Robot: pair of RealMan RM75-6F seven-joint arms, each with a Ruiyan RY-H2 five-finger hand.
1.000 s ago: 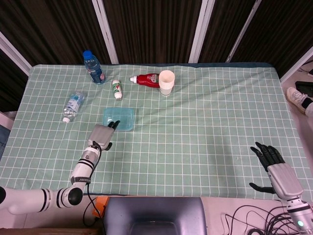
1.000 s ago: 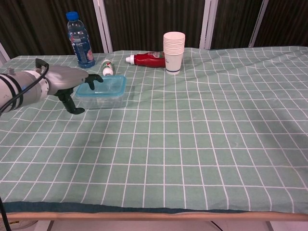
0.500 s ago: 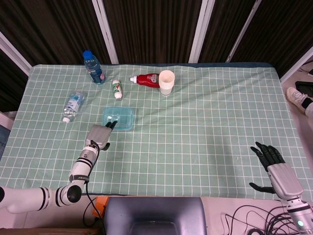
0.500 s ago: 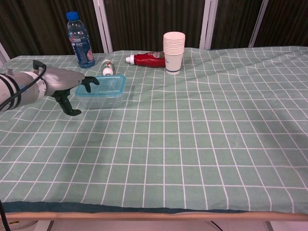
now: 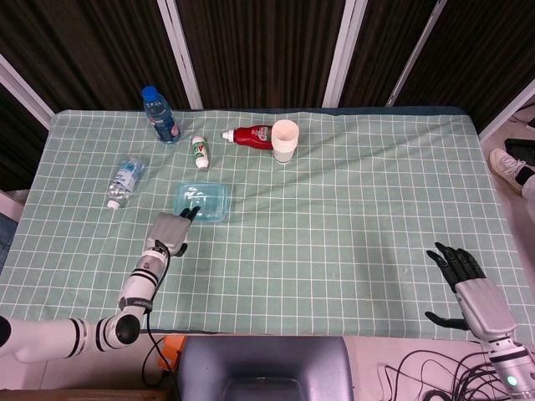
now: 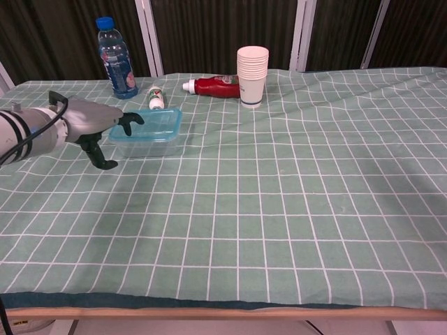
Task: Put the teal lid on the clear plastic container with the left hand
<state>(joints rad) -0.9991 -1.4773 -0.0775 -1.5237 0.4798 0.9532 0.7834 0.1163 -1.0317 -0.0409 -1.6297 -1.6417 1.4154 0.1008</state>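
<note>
Fingers point(image 6: 131, 118) seemingly touch the rectangular translucent teal lid point(image 6: 152, 123).

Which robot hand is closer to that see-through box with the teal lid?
Left. The left robot hand has fingertips at the container edge; the right robot hand rests far across the table.

Upright blue-capped water bottle point(image 6: 113, 58) stood at the desk's point(image 6: 293, 195) far edge, small white bottle point(image 6: 157, 98) lay nearby, red bottle point(image 6: 215, 86) lay beside stacked paper cups point(image 6: 252, 75), another clear bottle point(image 5: 124, 180) lay at left.
</note>
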